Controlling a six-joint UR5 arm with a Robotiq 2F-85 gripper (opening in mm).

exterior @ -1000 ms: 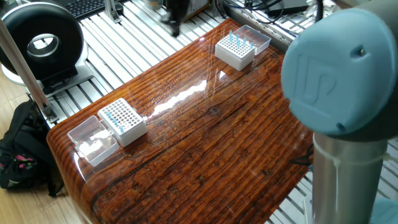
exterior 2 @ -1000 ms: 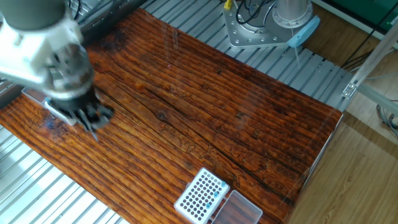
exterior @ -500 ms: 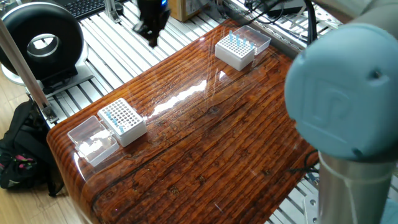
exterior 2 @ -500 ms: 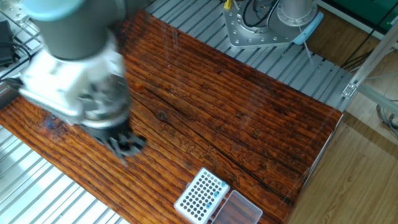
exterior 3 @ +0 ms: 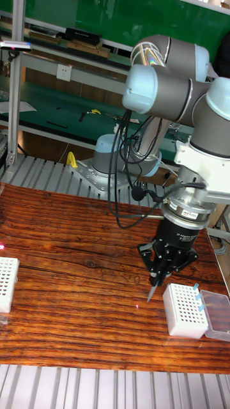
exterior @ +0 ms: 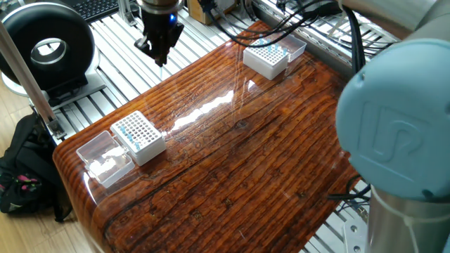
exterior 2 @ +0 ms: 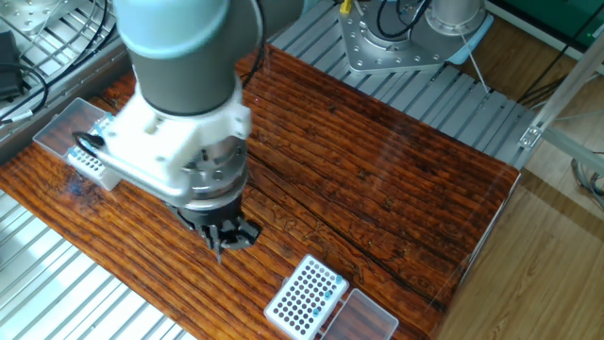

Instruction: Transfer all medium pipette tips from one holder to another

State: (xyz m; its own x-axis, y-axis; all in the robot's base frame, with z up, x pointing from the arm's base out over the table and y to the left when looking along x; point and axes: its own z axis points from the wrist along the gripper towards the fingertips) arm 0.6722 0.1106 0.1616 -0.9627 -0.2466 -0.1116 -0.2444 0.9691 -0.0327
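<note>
My gripper (exterior 3: pixel 155 276) is shut on one medium pipette tip (exterior 3: pixel 151 293) that points down, high above the wooden table. It hangs just left of a white grid holder (exterior 3: pixel 185 311) carrying a few blue-topped tips (exterior 3: pixel 199 296) at its right edge. In the other fixed view the gripper (exterior 2: pixel 223 242) sits up and left of that holder (exterior 2: pixel 304 295). In one fixed view the gripper (exterior: pixel 160 48) hovers between this holder (exterior: pixel 141 138) and a second white holder (exterior: pixel 269 59) at the far end. The arm half hides the second holder (exterior 2: pixel 88 162).
A clear lid (exterior: pixel 105 157) lies beside the nearer holder, another clear lid (exterior 2: pixel 68 127) beside the far one. A black round device (exterior: pixel 46 43) and a black bag (exterior: pixel 21 176) stand off the table's left. The arm's base (exterior 2: pixel 406 42) is bolted on the rails behind.
The gripper has travelled from the far holder across the table toward the other holder, carrying the tip along.
</note>
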